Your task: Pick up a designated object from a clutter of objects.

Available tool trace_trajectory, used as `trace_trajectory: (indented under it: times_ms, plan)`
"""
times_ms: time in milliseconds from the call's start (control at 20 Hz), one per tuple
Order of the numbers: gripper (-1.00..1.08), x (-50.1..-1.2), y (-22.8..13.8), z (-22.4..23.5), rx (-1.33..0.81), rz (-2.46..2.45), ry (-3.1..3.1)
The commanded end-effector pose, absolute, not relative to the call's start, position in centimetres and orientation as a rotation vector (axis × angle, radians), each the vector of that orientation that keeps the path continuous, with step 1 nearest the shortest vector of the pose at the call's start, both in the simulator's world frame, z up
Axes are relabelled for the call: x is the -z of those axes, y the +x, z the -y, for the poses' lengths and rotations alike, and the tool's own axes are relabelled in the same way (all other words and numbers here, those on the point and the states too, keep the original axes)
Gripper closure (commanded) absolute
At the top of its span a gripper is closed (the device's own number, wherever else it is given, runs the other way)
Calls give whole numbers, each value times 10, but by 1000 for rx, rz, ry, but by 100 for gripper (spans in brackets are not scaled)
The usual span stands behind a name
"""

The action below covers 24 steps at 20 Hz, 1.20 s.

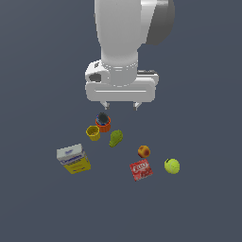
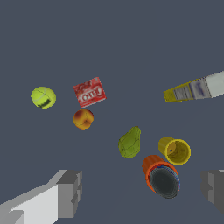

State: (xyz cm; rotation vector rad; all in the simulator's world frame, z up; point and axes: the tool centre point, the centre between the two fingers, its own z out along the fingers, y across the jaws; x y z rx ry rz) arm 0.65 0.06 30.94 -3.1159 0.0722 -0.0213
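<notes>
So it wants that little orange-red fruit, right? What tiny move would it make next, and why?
Probably a sideways shift toward the exterior view's right. The gripper hangs open and empty above the orange cup, while the orange-red fruit lies apart from it, beside the red packet. The fruit has free space around it, so centring over it before descending looks sensible.

Small orange-red round fruit (image 1: 144,151) sits crowded by flat red packet (image 1: 141,170); green pear (image 1: 116,138) near, other sides open.

A plain, dark slate-grey floor (image 1: 38,208) fills both views, evenly lit
</notes>
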Motion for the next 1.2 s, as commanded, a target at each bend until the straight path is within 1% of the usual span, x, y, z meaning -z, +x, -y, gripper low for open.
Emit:
trace_trajectory:
  times_ms: [0,550,850,1150]
  plan:
    - [-92,-309,7,-1,21,-72,-3116]
    - [-92,-327,15,-2,76,-67,-3107]
    - [-92,-318,18,-6,71,-99,-3108]
    - [-92,-296,26,-16,62,-181,-3109]
